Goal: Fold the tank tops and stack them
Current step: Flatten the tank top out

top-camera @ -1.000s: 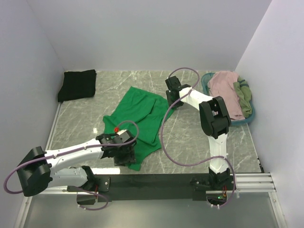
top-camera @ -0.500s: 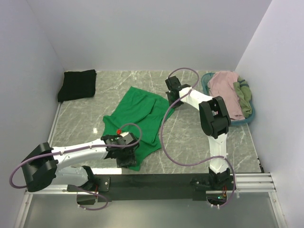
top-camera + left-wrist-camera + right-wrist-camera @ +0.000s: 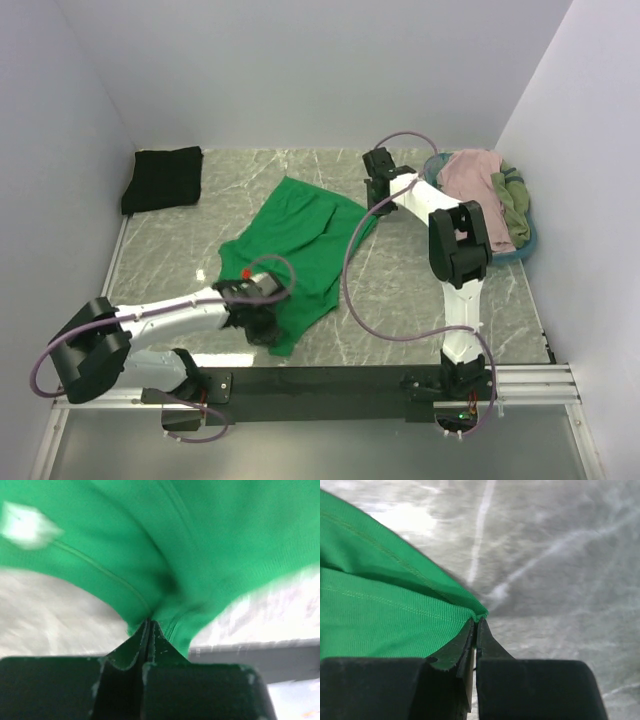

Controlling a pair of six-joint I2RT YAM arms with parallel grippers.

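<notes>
I have the bright green cloth tank top (image 3: 295, 250) lying across the middle of the grey marble tabletop (image 3: 400, 290), running slantwise from the near edge toward the far edge. The left gripper (image 3: 150, 624) is pinched tight on a bunched fold of its hem close to the near edge, jaws pressed together with green cloth between them. The right gripper (image 3: 476, 621) is likewise clamped on a seamed corner of the same top, out toward the far edge, right of centre.

A folded black tank top (image 3: 162, 178) sits in the far left corner. A dusty pink top (image 3: 475, 185) and an olive top (image 3: 512, 200) wait in the teal oval basket (image 3: 520, 255) by the right edge.

I judge this as the spreading step: the green top is held at opposite ends, yet creased in the middle. Next I would draw the two holds apart evenly, keeping the cloth low, until it lies flat, then fold it.
</notes>
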